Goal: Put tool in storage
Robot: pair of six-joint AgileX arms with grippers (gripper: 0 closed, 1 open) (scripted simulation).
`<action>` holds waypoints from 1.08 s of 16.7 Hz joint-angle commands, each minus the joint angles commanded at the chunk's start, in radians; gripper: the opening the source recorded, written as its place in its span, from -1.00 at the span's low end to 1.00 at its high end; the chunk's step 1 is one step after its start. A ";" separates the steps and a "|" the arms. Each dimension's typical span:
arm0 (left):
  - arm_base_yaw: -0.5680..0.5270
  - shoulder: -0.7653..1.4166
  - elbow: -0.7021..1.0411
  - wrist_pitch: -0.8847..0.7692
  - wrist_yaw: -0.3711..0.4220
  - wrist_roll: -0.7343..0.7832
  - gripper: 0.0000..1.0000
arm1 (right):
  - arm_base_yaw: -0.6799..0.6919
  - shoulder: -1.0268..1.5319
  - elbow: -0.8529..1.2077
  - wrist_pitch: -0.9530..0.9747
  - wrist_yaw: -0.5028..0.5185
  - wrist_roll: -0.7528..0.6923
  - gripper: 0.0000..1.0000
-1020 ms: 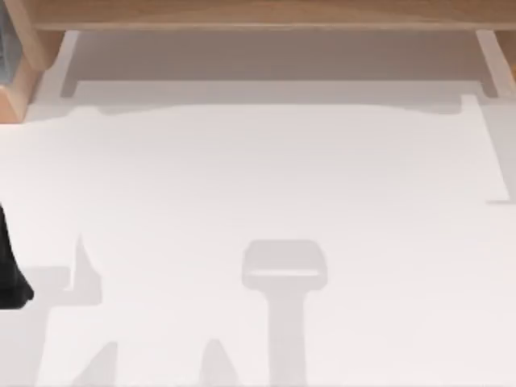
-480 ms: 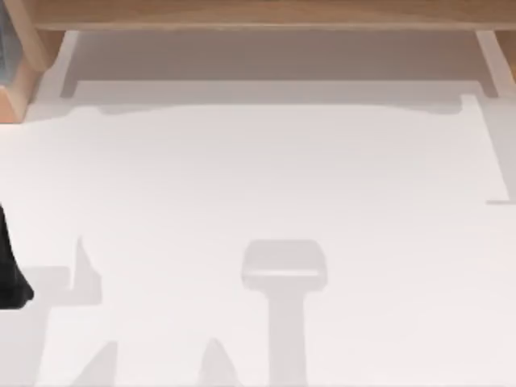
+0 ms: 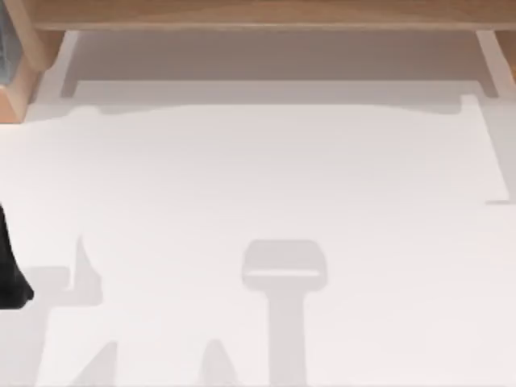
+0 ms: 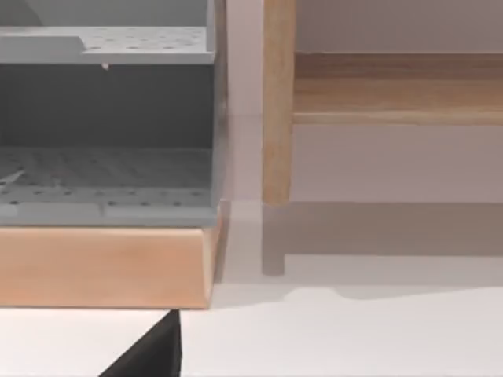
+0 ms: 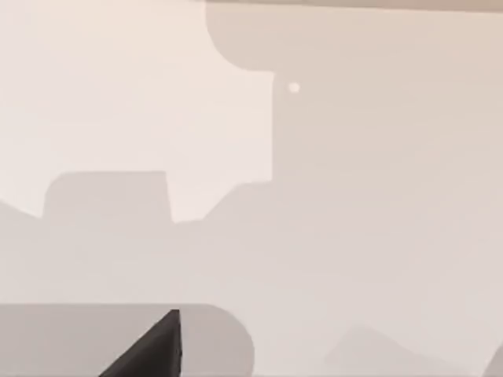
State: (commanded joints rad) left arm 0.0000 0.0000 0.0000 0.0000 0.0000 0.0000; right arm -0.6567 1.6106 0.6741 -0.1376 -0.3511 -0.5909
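Counter [image 3: 258, 177], white and bare of objects across the middle, seen from above. At the far left edge a dark piece of the left arm [image 3: 10, 266] juts onto it. Behind that, in the far left corner, stands the storage [image 3: 6, 48], a grey unit on a pale wooden base. A wooden shelf [image 3: 258, 14] runs along the back from left to right. Soft grey shadows [image 3: 284, 270] of the arms fall across the near half of the counter.

From the left wrist we look straight at the storage [image 4: 106, 169]: grey perforated trays, open toward us, with a wooden post [image 4: 277, 118] just beside it. A dark tip of the left end effector [image 4: 153, 353] shows at the edge. We cannot tell whether it is released or clenched.

From the right wrist we see counter and shadows, with a dark tip of the right end effector [image 5: 153, 353] hanging above them. Its state we cannot tell either.

Nothing has shifted over the last second: arm, shadows and storage sit exactly as they did. We judge the task is paused or barely begun. Where the tool lies we cannot tell, so finding it looks like the first need.
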 joint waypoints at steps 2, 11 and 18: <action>0.000 0.000 0.000 0.000 0.000 0.000 1.00 | 0.049 -0.031 0.048 -0.165 0.025 0.051 1.00; 0.000 0.000 0.000 0.000 0.000 0.000 1.00 | 0.353 -0.171 0.236 -0.805 0.289 0.181 1.00; 0.000 0.000 0.000 0.000 0.000 0.000 1.00 | 0.416 -0.165 0.228 -0.891 0.349 0.208 1.00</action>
State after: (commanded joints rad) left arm 0.0000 0.0000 0.0000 0.0000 0.0000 0.0000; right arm -0.2403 1.4455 0.9019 -1.0283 -0.0021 -0.3834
